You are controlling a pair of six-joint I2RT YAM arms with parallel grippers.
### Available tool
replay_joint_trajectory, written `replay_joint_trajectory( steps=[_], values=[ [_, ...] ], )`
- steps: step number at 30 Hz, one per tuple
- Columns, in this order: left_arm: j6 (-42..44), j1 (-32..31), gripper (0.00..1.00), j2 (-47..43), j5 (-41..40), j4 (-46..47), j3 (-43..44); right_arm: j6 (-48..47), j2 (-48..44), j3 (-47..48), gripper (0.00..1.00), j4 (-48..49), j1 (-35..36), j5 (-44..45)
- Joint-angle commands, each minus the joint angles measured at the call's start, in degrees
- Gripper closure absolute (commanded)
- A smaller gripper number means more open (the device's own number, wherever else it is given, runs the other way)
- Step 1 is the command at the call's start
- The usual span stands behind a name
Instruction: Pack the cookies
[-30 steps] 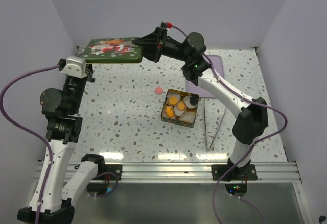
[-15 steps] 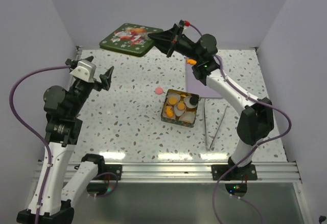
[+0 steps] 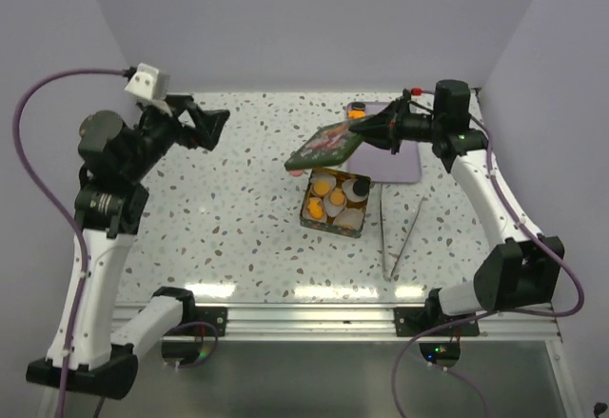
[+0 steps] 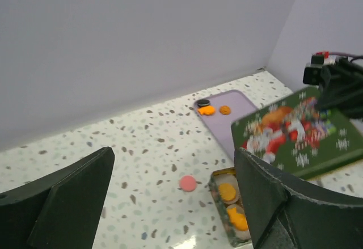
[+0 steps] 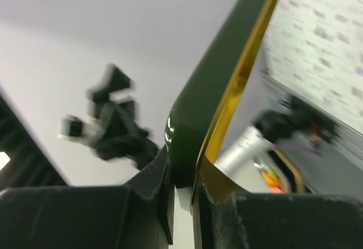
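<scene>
Swung across from the back-left corner, the tin lid [image 3: 324,145] now hangs tilted above the rear of the open tin [image 3: 305,210]. The right claw [image 3: 359,128] that carried it is clenched on its right edge. The left claw [image 3: 206,124] is at the rear left and stands released, jaws wide, grasping nothing.

The cookies [image 3: 324,189] are small flat round discs, mostly orange. Several lie inside the tin among white paper cups [image 3: 350,216], with 1 black disc [image 3: 358,189] at the tin's right side. More rest on the purple mat [image 4: 244,102] behind the tin, where the left wrist view shows orange ones and 1 black one near a far corner. 1 pink cookie [image 4: 188,183] lies alone on the speckled tabletop [image 3: 238,218], just left of the tin.

From the top view the lid hides part of the pink cookie. The right wrist view is blurred and shows little beyond the lid's dark green edge and gold rim pinched between the fingers. Metal tongs [image 3: 401,237] lie on the tabletop right of the tin.
</scene>
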Motion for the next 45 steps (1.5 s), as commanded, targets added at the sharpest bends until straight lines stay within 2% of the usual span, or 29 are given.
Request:
replay_joint_trajectory(
  steps=[1, 2, 4, 8, 10, 12, 15, 17, 22, 31, 39, 45],
  values=[
    [-12.26, -0.25, 0.08, 10.13, 6.53, -8.31, 3.13, -42.85, -3.04, 4.96, 1.0, -51.08, 0.16, 1.08],
    [-16.45, -0.25, 0.08, 11.54, 8.47, -6.39, 1.73, -50.83, -3.57, 4.62, 1.0, -57.31, 0.16, 3.54],
    [-20.25, -0.25, 0.07, 11.64, 12.42, 1.84, -4.05, -53.01, -5.58, 1.04, 1.0, -57.38, 0.16, 4.79],
    [-24.31, -0.43, 0.07, 15.4, 16.56, 7.95, -11.1, -54.25, -8.49, -2.23, 1.0, -52.82, 1.22, 5.5],
    [-24.58, -1.21, 0.07, 18.3, 19.2, 10.93, -14.18, -53.29, -8.32, -3.02, 1.0, -50.45, 1.57, 2.7],
    [-24.93, -1.74, 0.07, 20.07, 20.61, 14.96, -15.77, -50.75, -7.97, -3.29, 1.0, -43.16, 2.35, 0.76],
    [-26.33, -2.27, 0.06, 24.46, 24.2, 21.8, -18.49, -52.47, -5.08, 1.42, 1.0, -39.45, 2.62, -0.48],
    [-27.3, -2.27, 0.06, 28.24, 25.62, 23.33, -18.06, -55.82, -1.66, 6.7, 1.0, -42.08, 2.71, 1.01],
    [-28.35, -2.71, 0.06, 33.35, 28.26, 27.28, -17.97, -61.8, 3.1, 9.37, 1.0, -42.62, 2.8, 3.9],
    [-31.96, -3.33, 0.11, 41.87, 32.48, 38.18, -19.2, -58.03, 4.87, -2.83, 1.0, -27.07, 2.71, 4.19],
    [-31.7, -3.59, 0.11, 45.65, 34.15, 40.56, -18.15, -54.78, 7.24, -11.02, 1.0, -14.24, 1.57, 1.37],
    [-30.91, -3.59, 0.12, 47.76, 35.2, 40.91, -16.92, -55.74, 10.22, -14.1, 1.0, -11.14, -0.89, -0.83]
  ],
)
